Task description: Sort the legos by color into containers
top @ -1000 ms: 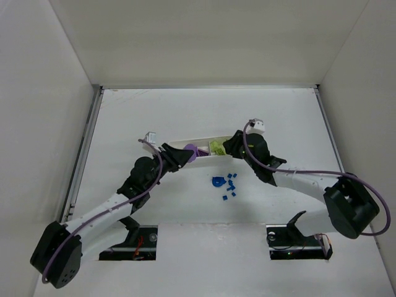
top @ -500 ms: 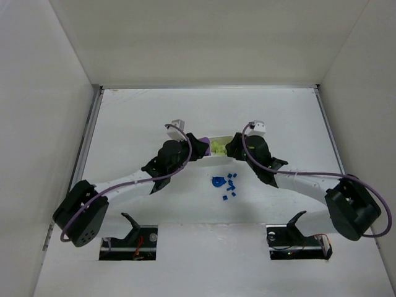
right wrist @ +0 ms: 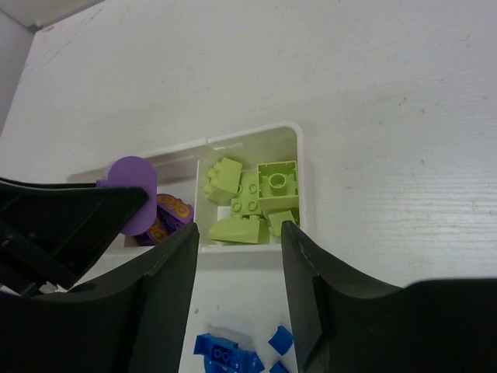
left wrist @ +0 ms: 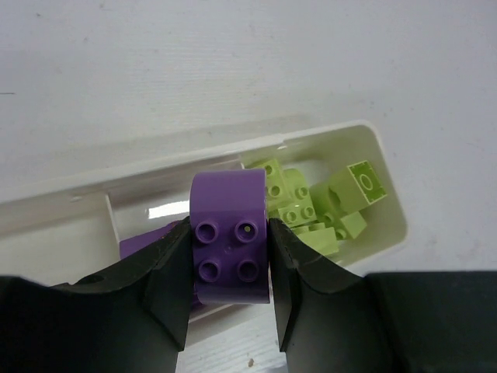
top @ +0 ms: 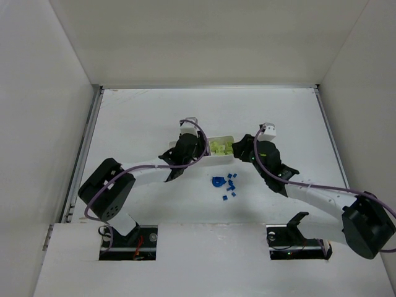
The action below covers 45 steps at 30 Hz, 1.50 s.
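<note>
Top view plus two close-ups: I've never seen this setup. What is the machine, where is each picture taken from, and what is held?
Two robot arms stand at the near edge of the table. The top view looks down from behind them; each close-up comes from a wrist camera, its own black fingers showing. The left gripper is shut on a purple brick over the white tray, which holds lime bricks and purple bricks. The right gripper is open, empty. Blue bricks lie loose on the table.
</note>
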Available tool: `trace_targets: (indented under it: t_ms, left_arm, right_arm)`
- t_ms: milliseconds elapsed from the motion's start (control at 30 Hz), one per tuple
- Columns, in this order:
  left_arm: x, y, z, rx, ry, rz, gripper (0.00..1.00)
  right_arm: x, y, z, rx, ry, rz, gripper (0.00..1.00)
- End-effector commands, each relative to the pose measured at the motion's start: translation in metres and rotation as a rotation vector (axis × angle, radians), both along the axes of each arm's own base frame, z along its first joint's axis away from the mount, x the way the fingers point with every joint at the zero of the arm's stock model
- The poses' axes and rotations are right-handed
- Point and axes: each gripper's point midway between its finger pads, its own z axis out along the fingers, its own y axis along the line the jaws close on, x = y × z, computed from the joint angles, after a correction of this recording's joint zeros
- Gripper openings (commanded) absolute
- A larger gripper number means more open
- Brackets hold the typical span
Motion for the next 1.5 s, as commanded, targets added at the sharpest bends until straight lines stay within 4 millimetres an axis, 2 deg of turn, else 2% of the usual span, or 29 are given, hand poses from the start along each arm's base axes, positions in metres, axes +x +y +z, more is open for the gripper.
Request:
trace_targets:
  t_ms: [0, 133, 267, 367, 467, 533, 633, 733, 833, 900, 1000, 1067, 1233, 1467]
  left_arm:
    - [0.017, -0.002, 0.026, 0.025, -0.084, 0.039, 0.34]
    - [0.021, -0.007, 0.021, 0.040, -0.078, 0.038, 0.36]
    - [0.022, -0.008, 0.023, 0.047, -0.087, 0.047, 0.44]
    - [0.023, -0.007, 0.025, 0.061, -0.091, 0.055, 0.47]
    - [0.022, -0.004, 0.027, 0.062, -0.097, 0.068, 0.47]
    - [0.019, -0.005, 0.035, 0.047, -0.109, 0.064, 0.46]
    - [0.000, -0.011, 0.052, 0.007, -0.135, 0.026, 0.38]
    - [-0.031, -0.021, 0.059, -0.026, -0.143, -0.035, 0.32]
    - [-0.066, -0.029, 0.054, -0.032, -0.135, -0.105, 0.30]
    - [-0.086, -0.027, 0.046, -0.041, -0.121, -0.120, 0.30]
    - [-0.100, -0.018, 0.037, -0.059, -0.105, -0.105, 0.30]
    - [-0.105, -0.008, 0.036, -0.075, -0.104, -0.091, 0.30]
    - [-0.101, 0.020, 0.046, -0.134, -0.118, -0.025, 0.31]
    - [-0.105, 0.034, 0.042, -0.155, -0.104, -0.011, 0.32]
  right_arm:
    - [0.004, -0.003, 0.017, 0.026, -0.056, -0.020, 0.54]
    - [0.004, -0.003, 0.016, 0.032, -0.054, -0.022, 0.57]
    - [0.003, -0.004, 0.019, 0.035, -0.063, -0.024, 0.60]
    - [0.003, -0.004, 0.018, 0.036, -0.058, -0.025, 0.60]
    - [0.002, -0.004, 0.018, 0.031, -0.061, -0.024, 0.57]
    - [0.004, -0.006, 0.017, 0.033, -0.061, -0.031, 0.52]
    - [0.004, -0.006, 0.014, 0.015, -0.050, -0.030, 0.41]
    - [0.004, -0.007, 0.015, 0.016, -0.053, -0.037, 0.35]
    - [0.006, -0.006, 0.010, -0.002, -0.038, -0.038, 0.30]
    - [0.006, -0.007, 0.008, -0.010, -0.035, -0.041, 0.29]
    - [0.009, -0.006, 0.005, -0.019, -0.027, -0.048, 0.25]
    - [0.010, 0.001, 0.003, -0.034, -0.012, -0.025, 0.24]
    - [0.008, 0.041, -0.002, -0.062, 0.020, 0.091, 0.32]
    - [0.014, 0.072, -0.018, -0.052, 0.076, 0.183, 0.62]
